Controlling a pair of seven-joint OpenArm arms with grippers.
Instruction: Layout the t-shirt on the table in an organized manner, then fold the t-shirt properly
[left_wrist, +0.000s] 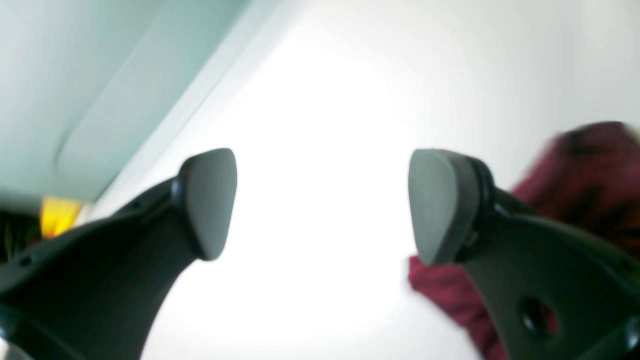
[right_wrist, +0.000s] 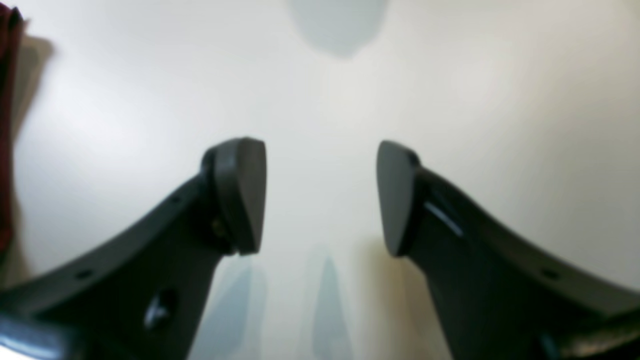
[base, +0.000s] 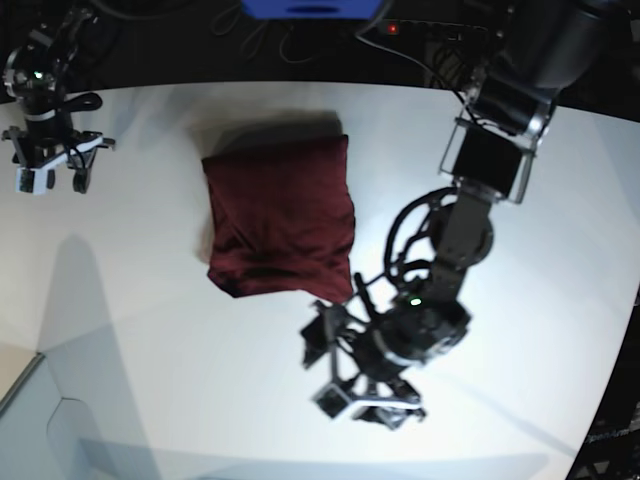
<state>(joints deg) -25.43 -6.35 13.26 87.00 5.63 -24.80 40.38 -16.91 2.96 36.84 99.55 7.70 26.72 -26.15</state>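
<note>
While t-shirt lies folded on table, both end effectors, L & R, gape wide, holding nothing.

Spread fingers beside t-shirt

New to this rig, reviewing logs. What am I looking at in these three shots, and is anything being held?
It is a robot with two arms working over a white table. The base view looks down on the whole scene. The other two views come from cameras on the wrists, each looking out between that arm's own two dark fingers.

In the base view the left gripper is low and right of centre, and the right gripper is at the top left.

The only item on the table is a dark maroon t-shirt, folded into a compact block. The left wrist view shows its edge beside one finger.

Both grippers are open and hold nothing.
</note>
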